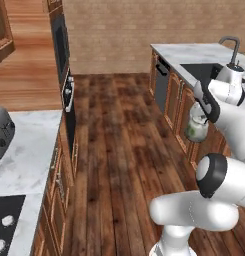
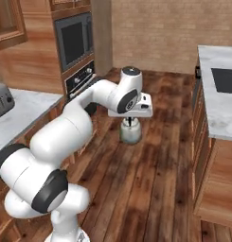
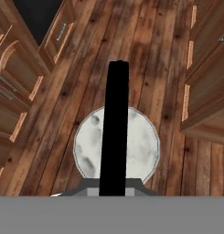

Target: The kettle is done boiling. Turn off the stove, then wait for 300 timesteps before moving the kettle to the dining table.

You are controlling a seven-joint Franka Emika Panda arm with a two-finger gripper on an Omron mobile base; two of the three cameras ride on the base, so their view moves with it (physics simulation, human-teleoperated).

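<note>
Kettle point(image 2: 130, 133) hangs under gripper point(image 2: 130, 119), mid-aisle above floor point(image 2: 155, 179), between two counters. Counter with toaster point(image 1: 1, 133) and stove point(image 1: 5, 225) at 9 o'clock; oven point(image 2: 75, 45) at 11 o'clock beyond it. Dining table point(image 2: 219, 108) with sink point(image 2: 225, 79) at 3 o'clock. Brick wall point(image 2: 155, 33) at 12 o'clock.

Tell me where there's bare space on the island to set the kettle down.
The dining table has bare marble along its near edge, between the black inset sink and the wood side. The far end by the faucet is bare too. The gripper hangs the kettle over open floor.
</note>
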